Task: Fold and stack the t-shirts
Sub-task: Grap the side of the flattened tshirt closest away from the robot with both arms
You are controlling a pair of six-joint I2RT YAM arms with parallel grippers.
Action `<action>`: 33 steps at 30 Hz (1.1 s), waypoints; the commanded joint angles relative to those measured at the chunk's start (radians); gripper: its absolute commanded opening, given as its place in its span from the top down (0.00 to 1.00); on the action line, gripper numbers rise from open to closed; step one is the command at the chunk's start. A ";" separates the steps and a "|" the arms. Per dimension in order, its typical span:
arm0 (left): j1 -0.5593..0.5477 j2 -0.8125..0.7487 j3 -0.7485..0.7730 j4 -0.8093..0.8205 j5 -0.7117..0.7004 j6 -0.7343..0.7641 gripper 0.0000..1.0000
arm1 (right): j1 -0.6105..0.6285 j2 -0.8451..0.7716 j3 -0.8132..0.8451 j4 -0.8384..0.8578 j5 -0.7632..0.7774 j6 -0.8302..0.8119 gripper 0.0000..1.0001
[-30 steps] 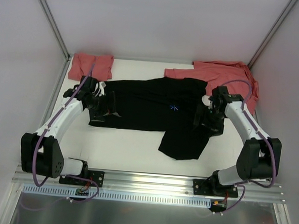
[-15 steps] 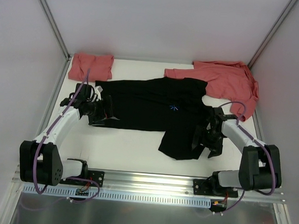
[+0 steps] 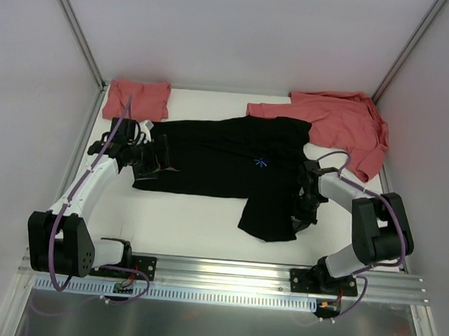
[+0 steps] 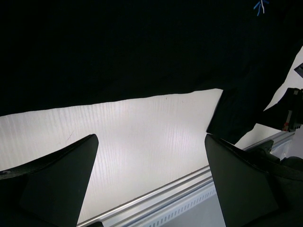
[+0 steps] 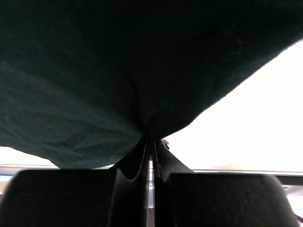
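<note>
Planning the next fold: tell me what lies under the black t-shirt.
The white table and the red shirts show around the black t-shirt. Whatever lies beneath its cloth is covered and cannot be seen.

Bench: white, matt, finely ribbed top, evenly lit.
Back wall, left wall, right wall: pale grey panels.
Left corner post, right corner post: slanting aluminium profiles.
Aluminium rail: along the near bench edge.
Slotted white duct: just below the rail.
Metal sheet: nearest the camera.

Bare table lies open between the black shirt and the front rail; red shirts occupy both far corners.
</note>
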 commanded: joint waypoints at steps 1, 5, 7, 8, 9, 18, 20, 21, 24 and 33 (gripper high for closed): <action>0.000 0.004 0.027 -0.017 0.001 0.004 0.01 | 0.024 0.002 -0.005 0.082 -0.046 0.037 0.99; 0.000 0.006 0.011 -0.003 0.010 -0.005 0.01 | 0.023 -0.039 0.088 0.005 0.006 0.013 0.99; 0.000 0.006 0.001 0.003 0.016 -0.011 0.01 | 0.023 -0.038 0.180 -0.027 0.044 -0.012 1.00; 0.000 0.007 -0.002 0.004 0.018 -0.013 0.01 | 0.023 -0.029 0.212 -0.059 0.058 -0.023 1.00; 0.000 0.007 -0.002 0.006 0.019 -0.014 0.01 | 0.023 -0.021 0.244 -0.073 0.071 -0.030 1.00; 0.000 0.004 0.010 -0.022 0.021 -0.001 0.01 | -0.003 0.122 0.463 -0.138 0.118 -0.087 0.70; 0.000 0.001 0.013 -0.023 0.018 0.002 0.01 | -0.002 0.126 0.453 -0.132 0.123 -0.092 0.36; 0.000 0.001 0.013 -0.026 0.016 0.004 0.01 | -0.003 0.125 0.447 -0.130 0.129 -0.092 0.31; 0.000 0.003 0.007 -0.025 0.019 0.002 0.01 | -0.003 0.108 0.426 -0.136 0.129 -0.099 0.20; 0.000 0.018 -0.009 -0.009 0.035 -0.005 0.01 | 0.000 -0.039 0.202 -0.096 0.097 -0.067 0.32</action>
